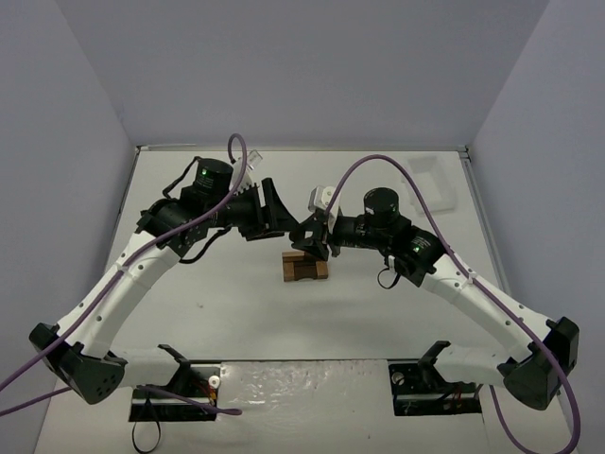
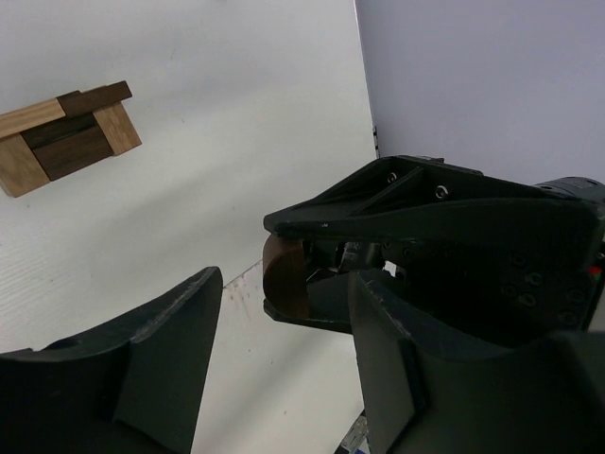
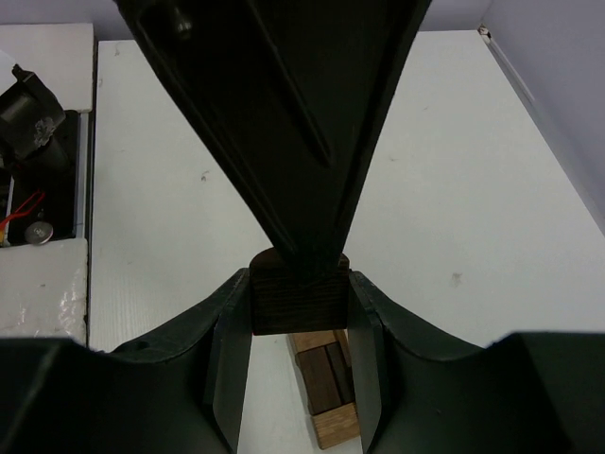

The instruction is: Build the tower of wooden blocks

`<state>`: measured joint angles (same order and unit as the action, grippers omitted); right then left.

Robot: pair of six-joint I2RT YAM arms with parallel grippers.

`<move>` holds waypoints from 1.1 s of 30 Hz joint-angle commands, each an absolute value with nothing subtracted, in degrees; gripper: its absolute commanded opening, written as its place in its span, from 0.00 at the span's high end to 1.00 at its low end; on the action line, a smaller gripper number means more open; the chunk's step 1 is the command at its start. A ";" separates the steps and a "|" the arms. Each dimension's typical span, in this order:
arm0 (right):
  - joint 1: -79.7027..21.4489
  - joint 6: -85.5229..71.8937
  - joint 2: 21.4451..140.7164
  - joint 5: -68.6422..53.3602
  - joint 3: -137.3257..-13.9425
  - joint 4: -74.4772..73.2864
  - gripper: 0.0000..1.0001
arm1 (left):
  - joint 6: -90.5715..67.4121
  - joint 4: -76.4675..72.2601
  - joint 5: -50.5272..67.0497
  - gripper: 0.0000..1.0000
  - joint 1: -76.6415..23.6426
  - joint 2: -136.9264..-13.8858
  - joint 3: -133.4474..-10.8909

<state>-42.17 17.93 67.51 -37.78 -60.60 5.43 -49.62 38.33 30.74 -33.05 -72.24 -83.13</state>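
Observation:
The wood block tower (image 1: 304, 268), a low stack of dark brown and light tan blocks, sits mid-table. It also shows in the left wrist view (image 2: 66, 137) and in the right wrist view (image 3: 327, 390). My right gripper (image 3: 299, 284) is shut on a dark brown block (image 3: 298, 305) and holds it high above the tower (image 1: 310, 236). My left gripper (image 1: 277, 214) is open and empty, right beside the right gripper. Its fingers (image 2: 151, 369) frame the held block (image 2: 284, 276). One left finger (image 3: 284, 123) reaches down to the block's top.
A white tray (image 1: 430, 180) lies at the back right corner. Grey walls close the table at the back and both sides. An arm base with wiring (image 3: 28, 123) shows at the table's near edge.

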 commanded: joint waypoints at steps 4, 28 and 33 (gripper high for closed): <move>-43.31 19.14 67.42 -38.50 -63.39 9.76 0.99 | -50.30 35.60 30.18 0.56 -35.21 -74.30 -84.63; -43.07 10.05 63.49 -16.91 -59.09 1.80 0.00 | -31.62 49.42 -3.16 1.00 -36.74 -67.26 -74.21; -42.83 5.05 58.75 -5.23 -56.90 -1.84 0.00 | -37.34 50.21 -16.56 1.00 -36.71 -65.98 -63.62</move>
